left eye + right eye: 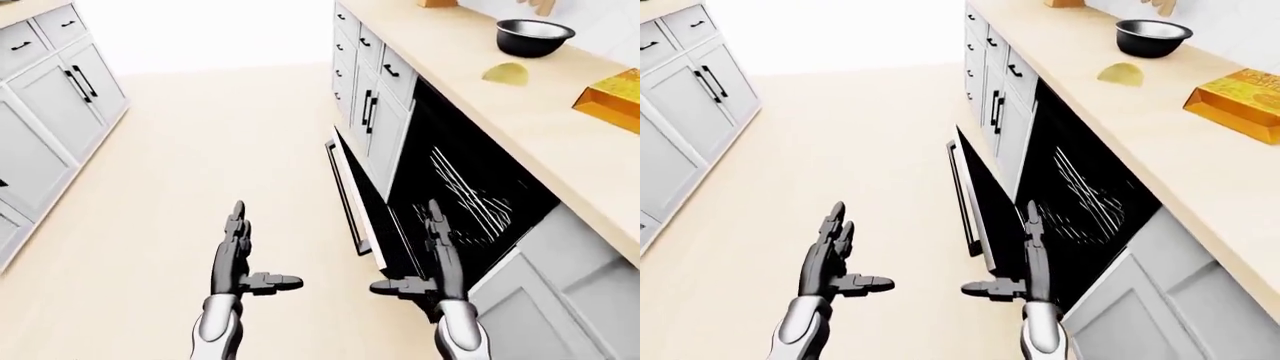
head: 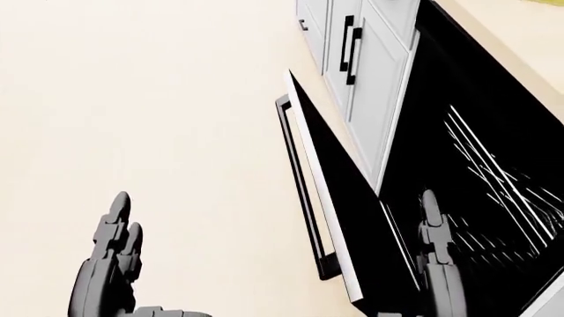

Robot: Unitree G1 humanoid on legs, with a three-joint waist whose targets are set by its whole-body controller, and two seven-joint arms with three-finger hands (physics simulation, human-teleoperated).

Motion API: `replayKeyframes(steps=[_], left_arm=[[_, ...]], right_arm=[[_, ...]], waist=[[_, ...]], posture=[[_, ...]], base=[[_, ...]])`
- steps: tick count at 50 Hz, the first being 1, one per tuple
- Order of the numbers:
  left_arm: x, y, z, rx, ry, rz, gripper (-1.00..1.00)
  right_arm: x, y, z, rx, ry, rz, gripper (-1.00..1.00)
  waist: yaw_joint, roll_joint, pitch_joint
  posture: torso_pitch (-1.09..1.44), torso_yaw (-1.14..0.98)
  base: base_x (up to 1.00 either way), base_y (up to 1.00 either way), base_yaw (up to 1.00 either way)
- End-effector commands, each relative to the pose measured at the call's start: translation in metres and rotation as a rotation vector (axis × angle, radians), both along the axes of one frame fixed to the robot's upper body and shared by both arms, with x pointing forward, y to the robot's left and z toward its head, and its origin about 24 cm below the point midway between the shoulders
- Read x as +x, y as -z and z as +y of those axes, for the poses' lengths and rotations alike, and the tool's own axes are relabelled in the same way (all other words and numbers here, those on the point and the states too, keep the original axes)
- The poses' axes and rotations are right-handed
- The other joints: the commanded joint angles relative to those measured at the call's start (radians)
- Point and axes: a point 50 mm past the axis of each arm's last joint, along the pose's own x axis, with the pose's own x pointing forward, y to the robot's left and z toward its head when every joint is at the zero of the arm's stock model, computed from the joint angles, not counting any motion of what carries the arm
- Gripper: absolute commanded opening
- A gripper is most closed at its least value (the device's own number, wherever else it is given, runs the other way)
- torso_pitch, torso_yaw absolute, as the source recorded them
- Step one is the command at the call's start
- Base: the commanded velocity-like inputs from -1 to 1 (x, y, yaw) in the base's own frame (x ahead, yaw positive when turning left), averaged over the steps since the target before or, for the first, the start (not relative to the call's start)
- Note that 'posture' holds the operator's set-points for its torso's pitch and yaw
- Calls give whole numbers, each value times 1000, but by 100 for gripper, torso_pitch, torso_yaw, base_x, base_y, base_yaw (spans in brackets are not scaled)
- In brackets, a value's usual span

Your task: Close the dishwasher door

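The dishwasher [image 1: 470, 195] sits under the right counter, its cavity black with white wire racks. Its door [image 1: 362, 196] hangs open, tilted out toward the floor, with a black bar handle [image 1: 342, 196] on its outer face. The door also shows in the head view [image 2: 330, 198]. My right hand [image 1: 428, 262] is open, fingers straight up, thumb pointing left, just right of the door's lower part and in front of the cavity. My left hand [image 1: 240, 259] is open over the floor, well left of the door.
Grey cabinets [image 1: 372, 105] with black handles run along the right under a wood counter [image 1: 520, 112] bearing a black bowl [image 1: 535, 36], a yellow item [image 1: 507, 73] and a golden box [image 1: 612, 97]. More cabinets [image 1: 50, 112] stand at left. Beige floor [image 1: 200, 150] lies between.
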Motion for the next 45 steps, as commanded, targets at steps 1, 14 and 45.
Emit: replayKeyframes(steps=[1, 14, 45], left_arm=[[4, -18, 3, 12, -10, -97, 100], [6, -17, 3, 12, -10, -96, 100], [3, -20, 4, 10, -14, -100, 100]], right_arm=[[4, -17, 5, 2, -26, -93, 100], [5, -17, 5, 2, -25, -92, 100], [0, -19, 3, 9, -23, -102, 100]], waist=[[5, 2, -10], [16, 46, -22], [2, -4, -22]], posture=[[0, 0], [0, 0], [0, 0]], base=[[0, -23, 0], [0, -24, 0], [0, -5, 3]])
